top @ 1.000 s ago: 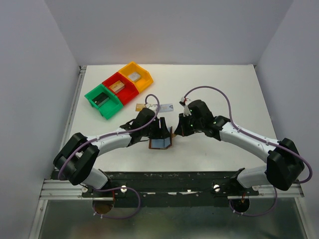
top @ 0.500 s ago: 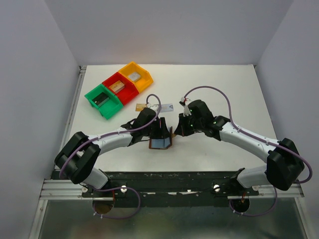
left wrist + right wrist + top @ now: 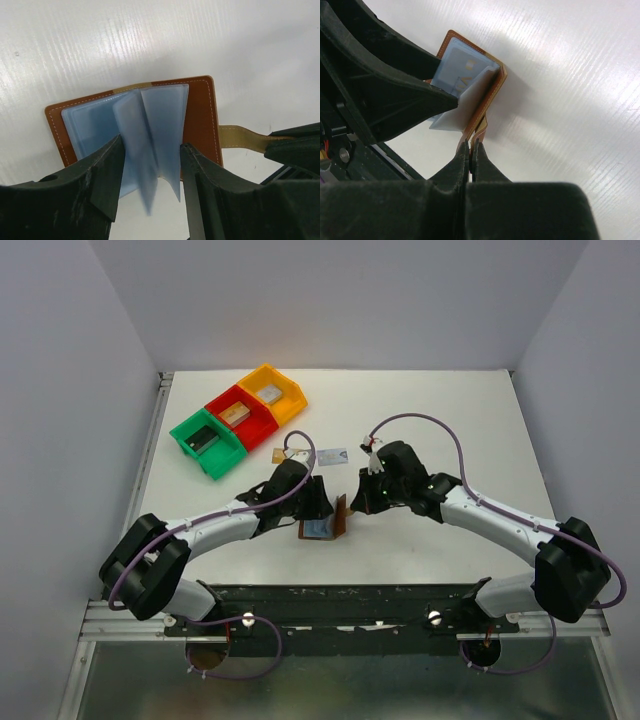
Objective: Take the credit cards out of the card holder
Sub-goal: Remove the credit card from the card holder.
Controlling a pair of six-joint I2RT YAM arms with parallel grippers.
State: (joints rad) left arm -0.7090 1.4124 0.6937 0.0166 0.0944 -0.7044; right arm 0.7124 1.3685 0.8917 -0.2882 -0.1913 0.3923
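Observation:
The brown card holder (image 3: 341,516) stands open on the table between my arms, its light-blue sleeves (image 3: 160,125) fanned out. My right gripper (image 3: 471,144) is shut on its brown snap tab (image 3: 481,129) and holds that side up; it also shows in the top view (image 3: 356,502). My left gripper (image 3: 150,150) is open, its fingers on either side of the fanned sleeves without pinching them; in the top view it is just left of the holder (image 3: 316,502). A light-blue card (image 3: 465,67) shows inside a sleeve. A gold-tan card (image 3: 283,453) and a silvery light-blue card (image 3: 331,454) lie flat behind the holder.
Green (image 3: 181,431), red (image 3: 215,402) and yellow (image 3: 293,390) bins stand in a diagonal row at the back left, each with a small block inside. The table's near edge and both arm bases lie close in front of the holder.
My left arm has shifted slightly left and its gripper has turned over the holder; the sleeves now look narrower and more upright. The right arm has held still on the tab.

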